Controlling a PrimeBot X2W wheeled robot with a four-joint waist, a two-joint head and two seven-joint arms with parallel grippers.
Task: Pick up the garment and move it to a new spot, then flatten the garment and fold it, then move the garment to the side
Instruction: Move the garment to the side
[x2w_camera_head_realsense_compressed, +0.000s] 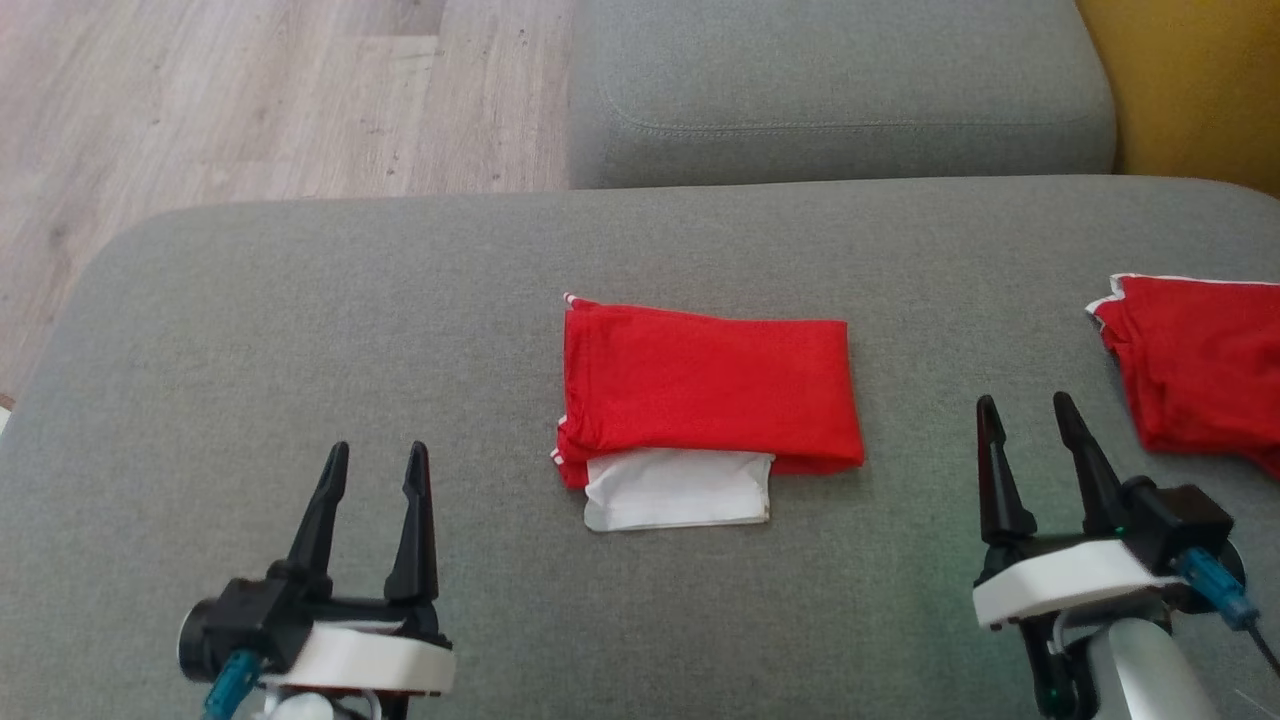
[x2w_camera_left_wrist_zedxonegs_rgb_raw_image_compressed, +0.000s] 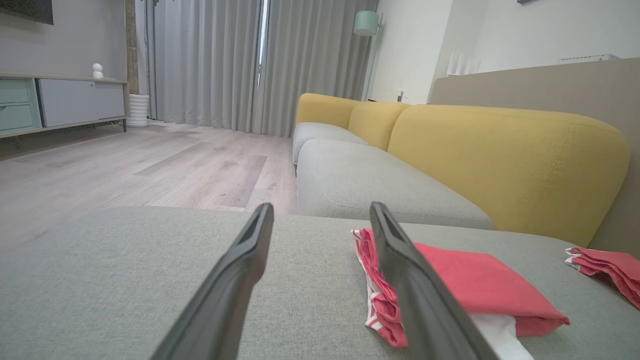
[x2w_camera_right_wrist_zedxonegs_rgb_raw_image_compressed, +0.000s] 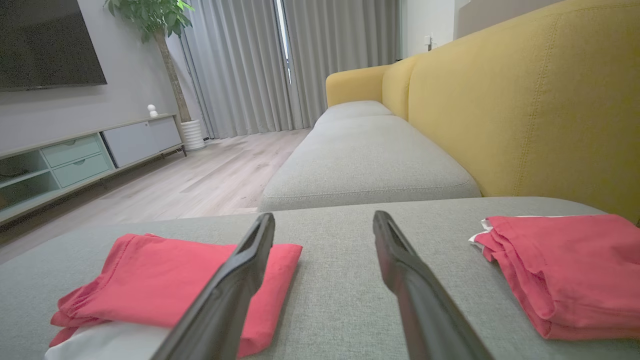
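The garment (x2w_camera_head_realsense_compressed: 705, 390) lies folded into a neat red rectangle near the middle of a broad grey seat cushion (x2w_camera_head_realsense_compressed: 300, 330), its long sides running left to right. A white layer (x2w_camera_head_realsense_compressed: 675, 490) sticks out from under its near edge, towards the robot, and red-and-white striped trim shows at its left corners. The left end effector (x2w_camera_head_realsense_compressed: 378, 450) hovers over the cushion to the near left of the garment, fingers spread and holding nothing, well apart from the cloth. The right end effector (x2w_camera_head_realsense_compressed: 1025, 400) hangs at the near right, its fingers also spread and empty. It sits between the folded garment and a second red garment (x2w_camera_head_realsense_compressed: 1200, 370), touching neither. That second piece is loosely folded, has a white edge at its far left corner, and rests on the same cushion at the right, cut off by the edge of the head view. Beyond the cushion are a neighbouring grey cushion (x2w_camera_head_realsense_compressed: 840, 90), a yellow backrest (x2w_camera_head_realsense_compressed: 1190, 80) to the right and a pale wooden floor (x2w_camera_head_realsense_compressed: 250, 100) to the left.
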